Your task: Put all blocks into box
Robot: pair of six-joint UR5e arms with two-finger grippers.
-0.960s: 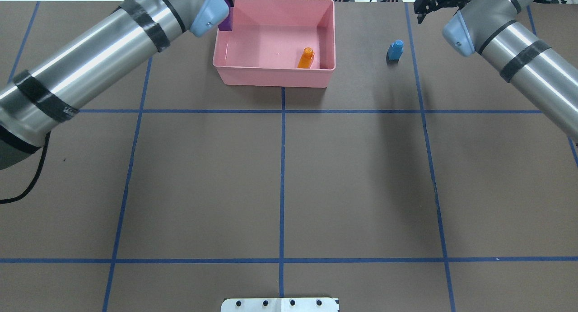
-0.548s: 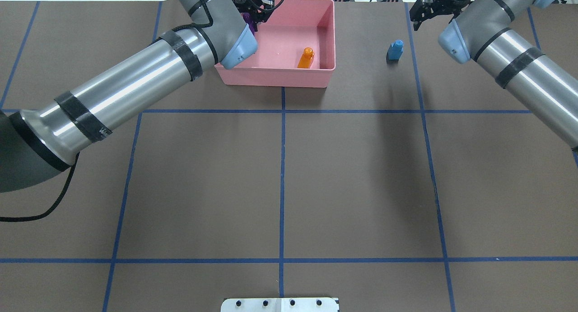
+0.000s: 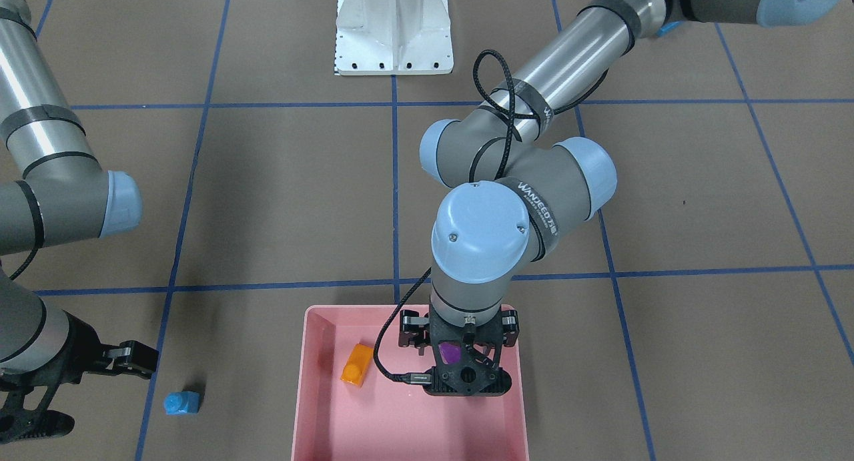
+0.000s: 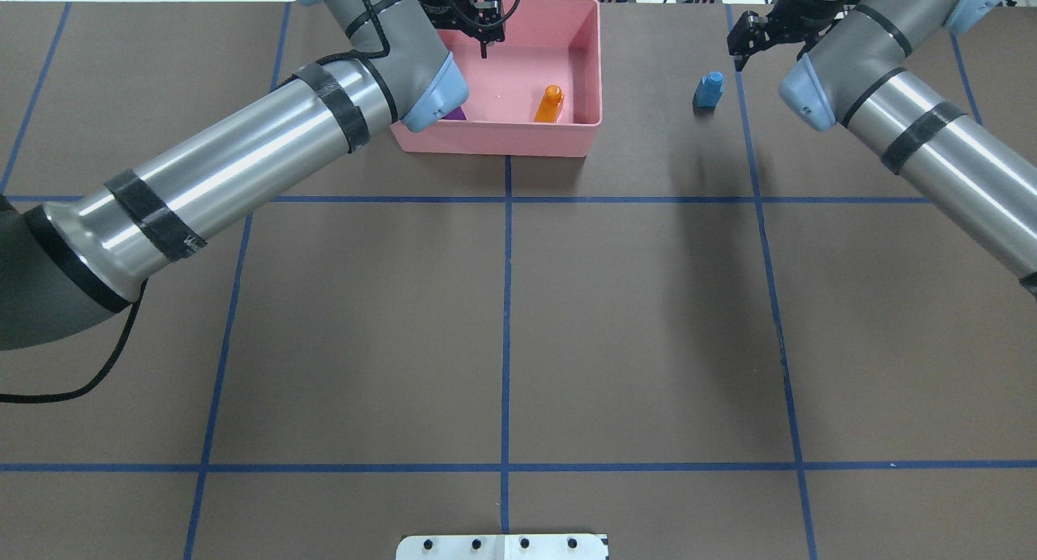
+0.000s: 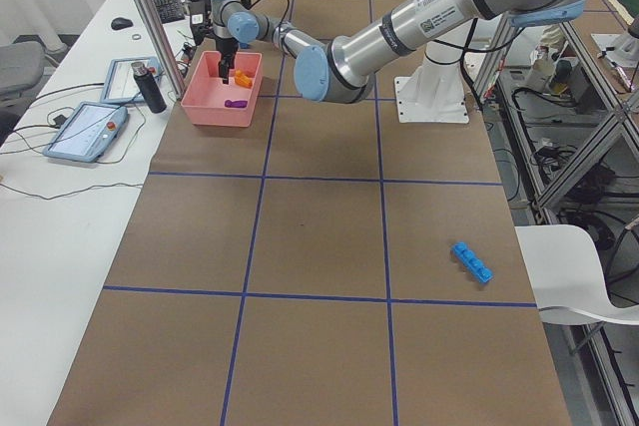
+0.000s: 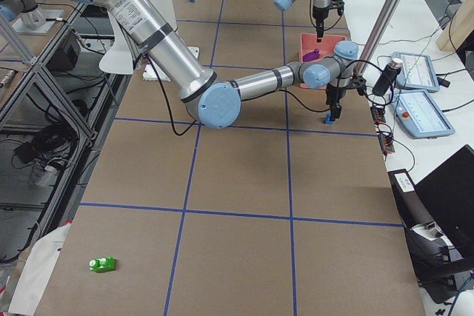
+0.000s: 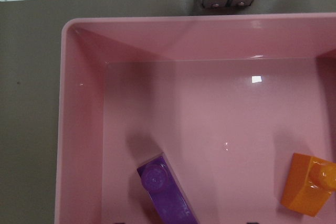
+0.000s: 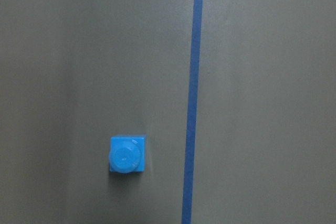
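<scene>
Brown table (image 4: 648, 317) with a blue tape grid is carrying everything. Box (image 4: 494, 138) is sitting at the edge far from the robot base (image 3: 393, 31).

Purple brick (image 7: 165, 190) is resting on the box floor, toward the left wall in the left wrist view. Can't tell if it's upright or tipped. Orange brick (image 7: 310, 184) is resting on the floor too, well apart from purple, toward the opposite wall.

Left gripper (image 4: 476, 32) is hanging over the box above purple, not touching it. Its jaws are standing spread and holding nothing.

Small blue brick (image 8: 127, 154) is standing stud-up on the table outside the box, on the right arm's side, near a tape line. Right gripper (image 4: 749, 40) is hovering near and above it with no contact. Its jaws are looking spread and empty.

Long blue bar (image 5: 471, 261) is lying on the table out toward the robot's left end, well apart from the box. Green brick (image 6: 101, 263) is sitting on the table out toward the right end, also well apart from it.
</scene>
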